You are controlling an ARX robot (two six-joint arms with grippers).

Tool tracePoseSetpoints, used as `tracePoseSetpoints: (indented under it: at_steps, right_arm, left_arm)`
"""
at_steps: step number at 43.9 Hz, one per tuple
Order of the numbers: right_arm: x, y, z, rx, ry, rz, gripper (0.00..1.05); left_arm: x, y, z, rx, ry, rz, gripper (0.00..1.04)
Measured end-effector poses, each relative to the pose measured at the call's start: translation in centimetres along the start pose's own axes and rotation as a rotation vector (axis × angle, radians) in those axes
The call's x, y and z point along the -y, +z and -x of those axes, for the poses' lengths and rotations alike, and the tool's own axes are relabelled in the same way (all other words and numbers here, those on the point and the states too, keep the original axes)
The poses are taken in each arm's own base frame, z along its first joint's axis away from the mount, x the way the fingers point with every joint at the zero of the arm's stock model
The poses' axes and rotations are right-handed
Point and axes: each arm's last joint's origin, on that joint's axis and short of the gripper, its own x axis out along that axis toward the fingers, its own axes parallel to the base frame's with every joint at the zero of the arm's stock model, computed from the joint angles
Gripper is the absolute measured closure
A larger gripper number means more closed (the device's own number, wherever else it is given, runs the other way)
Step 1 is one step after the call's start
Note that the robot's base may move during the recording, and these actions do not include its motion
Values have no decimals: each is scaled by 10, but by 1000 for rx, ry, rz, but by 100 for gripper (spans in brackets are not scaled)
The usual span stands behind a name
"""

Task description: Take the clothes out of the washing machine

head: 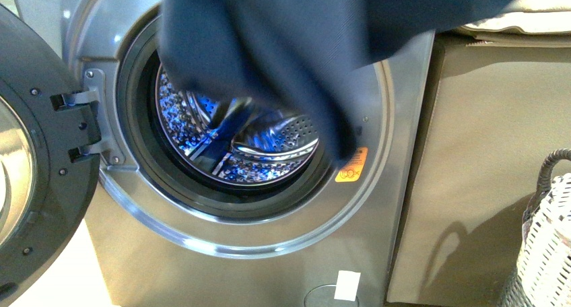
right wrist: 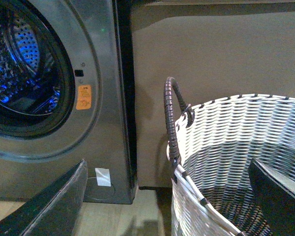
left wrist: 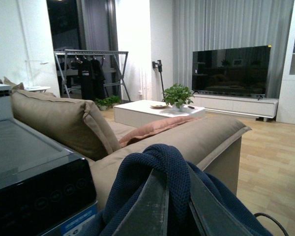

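Note:
The dark navy clothes (head: 289,44) hang from above the frame in the front view, draped across the upper part of the washing machine's (head: 377,206) round mouth. Below the fabric the perforated steel drum (head: 256,145) shows. In the left wrist view my left gripper (left wrist: 173,172) is shut on a fold of the clothes (left wrist: 157,167), which bulges up between its fingers (left wrist: 147,211). My right gripper (right wrist: 167,164) is open and holds nothing, hovering at the rim of the woven basket (right wrist: 236,132), with the washing machine (right wrist: 103,59) beside it. Neither gripper shows in the front view.
The dark round door (head: 27,152) stands swung open to the left. A yellow sticker (head: 351,165) sits by the mouth. A tan sofa side (head: 485,159) stands right of the machine, the basket (head: 549,246) at the far right. The left wrist view looks over the sofa (left wrist: 187,142).

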Motion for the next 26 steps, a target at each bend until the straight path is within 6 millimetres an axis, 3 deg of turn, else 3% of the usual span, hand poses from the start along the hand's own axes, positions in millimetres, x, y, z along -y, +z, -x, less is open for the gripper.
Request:
tracePoseSetpoints:
  at_steps: [9, 26]
  right_arm:
    - [0, 0, 0, 0, 0, 0, 7]
    - [0, 0, 0, 0, 0, 0, 7]
  left_arm:
    - [11, -9, -19, -27, -34, 5, 100]
    - [10, -10, -20, -29, -28, -2, 100]
